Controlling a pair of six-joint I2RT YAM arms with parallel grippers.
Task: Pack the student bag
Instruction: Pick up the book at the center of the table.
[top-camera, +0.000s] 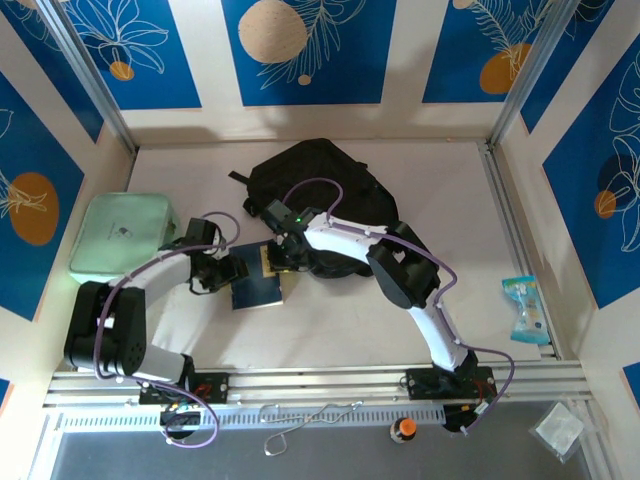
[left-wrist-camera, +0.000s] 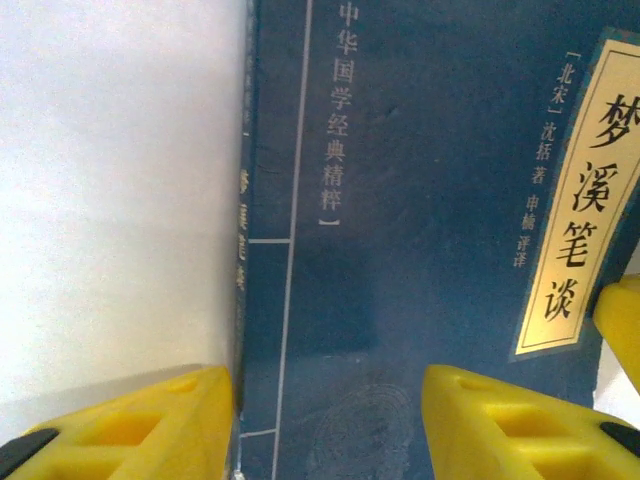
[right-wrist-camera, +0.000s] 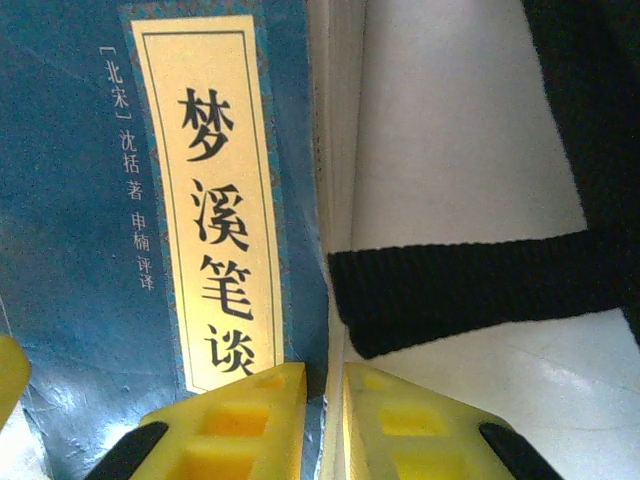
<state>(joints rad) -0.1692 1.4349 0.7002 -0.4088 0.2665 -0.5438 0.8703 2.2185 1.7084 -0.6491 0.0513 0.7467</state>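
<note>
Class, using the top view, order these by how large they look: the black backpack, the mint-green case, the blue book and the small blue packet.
1. black backpack
2. mint-green case
3. blue book, partly covered
4. small blue packet, which looks close to the book, so that pair is unsure

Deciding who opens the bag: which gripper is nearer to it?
Right. The right gripper is at the book's page edge, with the bag's strap just beside its fingers. The left gripper is over the book's spine side, farther from the bag.
</note>
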